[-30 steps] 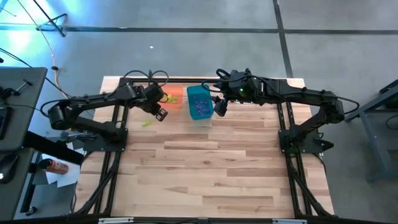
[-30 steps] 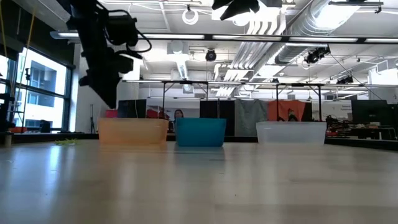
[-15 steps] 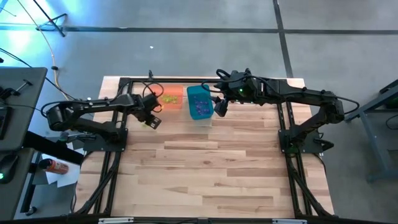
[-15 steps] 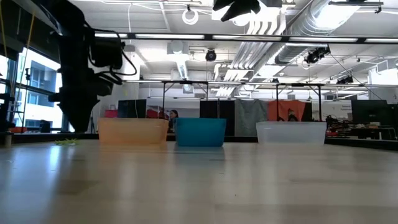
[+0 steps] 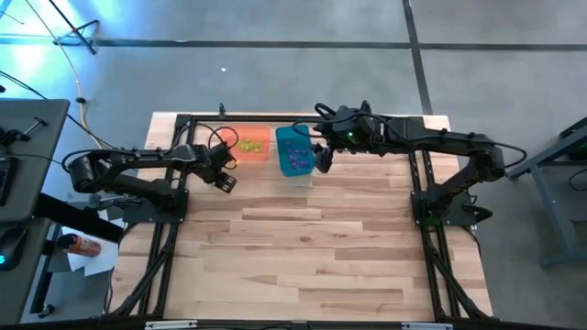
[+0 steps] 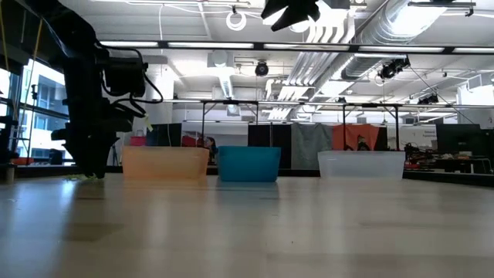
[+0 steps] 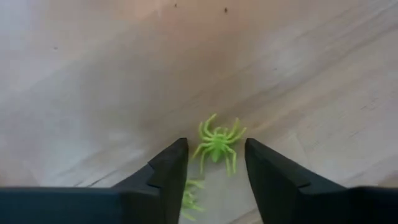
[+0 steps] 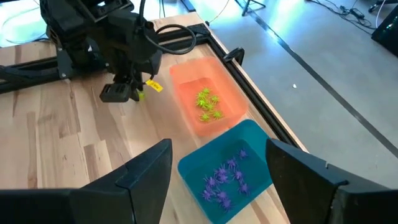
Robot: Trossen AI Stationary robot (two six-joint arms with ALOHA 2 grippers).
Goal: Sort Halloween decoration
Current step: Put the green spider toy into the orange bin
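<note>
A yellow-green spider decoration [image 7: 217,144] lies flat on the wooden table, left of the orange bin [image 5: 254,145]. My left gripper [image 7: 215,163] points down over it, open, one finger on each side of the spider without touching it. A second yellow-green spider [image 7: 191,198] shows partly from under one finger. In the high view, my left gripper [image 5: 223,181] hides both spiders. My right gripper [image 8: 219,149] waits open, high over the teal bin [image 8: 227,177].
The orange bin holds several yellow-green spiders [image 8: 207,104]. The teal bin [image 5: 293,154] holds several purple ones [image 8: 225,180]. A clear bin [image 6: 361,164] stands to the right of them at the table's far edge. Bare wood stretches toward the near edge.
My left gripper has come down from beside the orange bin toward the table's left and near edges. It now stands low over the spiders on the wood. My right arm has kept still.
</note>
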